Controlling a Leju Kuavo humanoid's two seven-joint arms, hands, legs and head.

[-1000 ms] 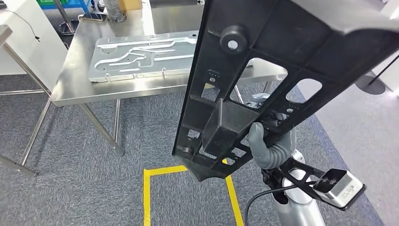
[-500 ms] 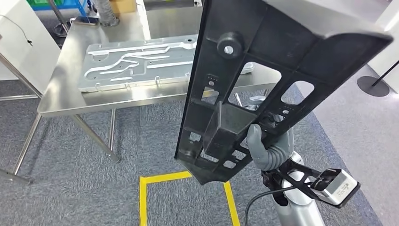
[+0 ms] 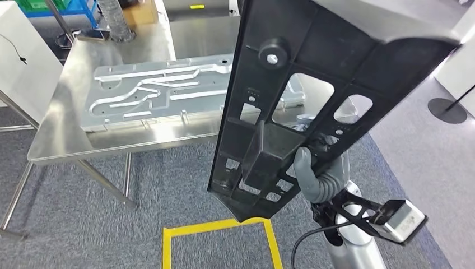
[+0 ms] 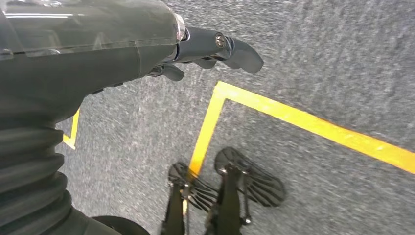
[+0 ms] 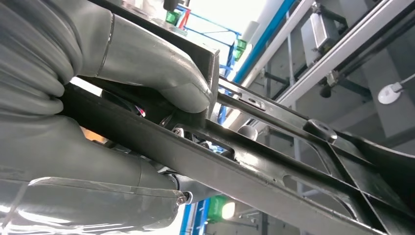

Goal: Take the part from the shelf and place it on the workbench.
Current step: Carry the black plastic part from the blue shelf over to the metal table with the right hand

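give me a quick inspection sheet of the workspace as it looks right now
surface: steel workbench ahead, standing on grey carpet.
job's things: large black part held upright in front of the body, not yet on the bench.
clutter: a flat metal plate with routed grooves lies on the bench and takes up much of its top.
hands: right hand grips the part near its lower end; left hand hangs over the floor holding nothing.
cables: black cable loops beside the right wrist; another thin one on the white surface to the left.
surroundings: yellow floor tape, a blue frame behind the bench, a round stand base at right.
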